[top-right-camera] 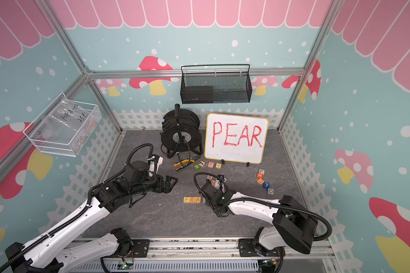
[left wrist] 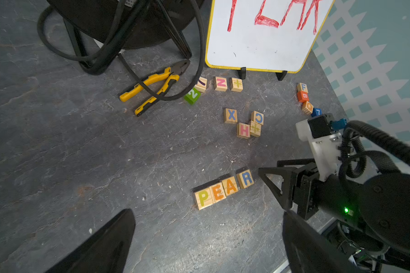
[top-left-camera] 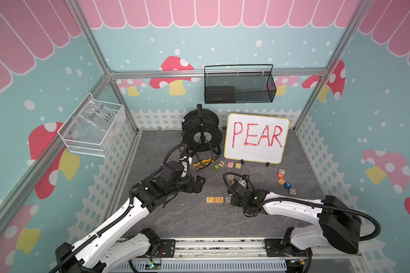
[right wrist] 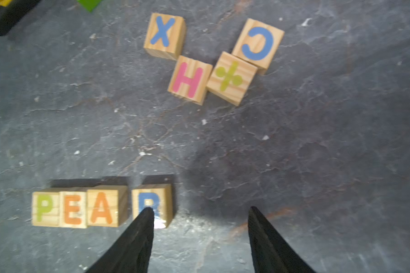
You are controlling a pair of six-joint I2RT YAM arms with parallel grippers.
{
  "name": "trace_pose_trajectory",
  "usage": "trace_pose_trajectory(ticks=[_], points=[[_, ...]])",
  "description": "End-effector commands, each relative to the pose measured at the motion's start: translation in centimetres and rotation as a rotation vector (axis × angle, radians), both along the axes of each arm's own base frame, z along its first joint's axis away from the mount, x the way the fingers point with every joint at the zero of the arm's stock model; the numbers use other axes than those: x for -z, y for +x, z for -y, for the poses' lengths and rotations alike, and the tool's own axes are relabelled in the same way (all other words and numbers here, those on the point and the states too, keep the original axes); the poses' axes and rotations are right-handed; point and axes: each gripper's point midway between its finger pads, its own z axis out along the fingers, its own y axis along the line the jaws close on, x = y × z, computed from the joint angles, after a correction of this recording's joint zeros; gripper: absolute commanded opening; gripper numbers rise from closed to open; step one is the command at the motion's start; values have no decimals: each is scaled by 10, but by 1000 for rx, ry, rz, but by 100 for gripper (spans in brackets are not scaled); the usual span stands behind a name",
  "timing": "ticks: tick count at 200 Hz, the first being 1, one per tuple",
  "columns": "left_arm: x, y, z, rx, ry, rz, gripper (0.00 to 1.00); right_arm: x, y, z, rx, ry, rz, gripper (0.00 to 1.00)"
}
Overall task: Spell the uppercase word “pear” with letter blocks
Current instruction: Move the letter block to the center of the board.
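Four letter blocks lie in a row on the dark floor: P (right wrist: 45, 208), E (right wrist: 73, 210), A (right wrist: 102, 206) and R (right wrist: 152, 201), the R a small gap from the A. In a top view the P (top-left-camera: 209, 199), E (top-left-camera: 214, 199) and A (top-left-camera: 220, 199) show, and my right arm (top-left-camera: 253, 197) covers most of the R. My right gripper (right wrist: 200, 209) is open just above the floor beside the R; nothing is between its fingers, and one fingertip (right wrist: 147, 212) overlaps the R. My left gripper (top-left-camera: 200, 183) hangs wide open and holds nothing, back and left of the row.
A whiteboard (top-left-camera: 256, 138) with red PEAR stands at the back, beside a black cable reel (top-left-camera: 201, 132) and yellow pliers (top-left-camera: 202, 163). Other blocks lie in a row before the board (top-left-camera: 227, 164), in a cluster (right wrist: 189, 80) behind the word, and at the right (top-left-camera: 285, 182).
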Motion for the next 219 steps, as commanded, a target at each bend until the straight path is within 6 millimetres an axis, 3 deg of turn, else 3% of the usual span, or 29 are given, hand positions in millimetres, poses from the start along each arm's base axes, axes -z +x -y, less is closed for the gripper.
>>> trace_pose_trajectory(ticks=[1, 74, 219], points=[[3, -4, 11, 56, -33, -28, 99, 4, -4, 20, 40, -38, -8, 70], [7, -3, 15, 68, -28, -45, 99, 15, -3, 28, 20, -52, -17, 80], [11, 2, 13, 50, -7, -46, 99, 26, 5, 2, -56, -47, -42, 78]])
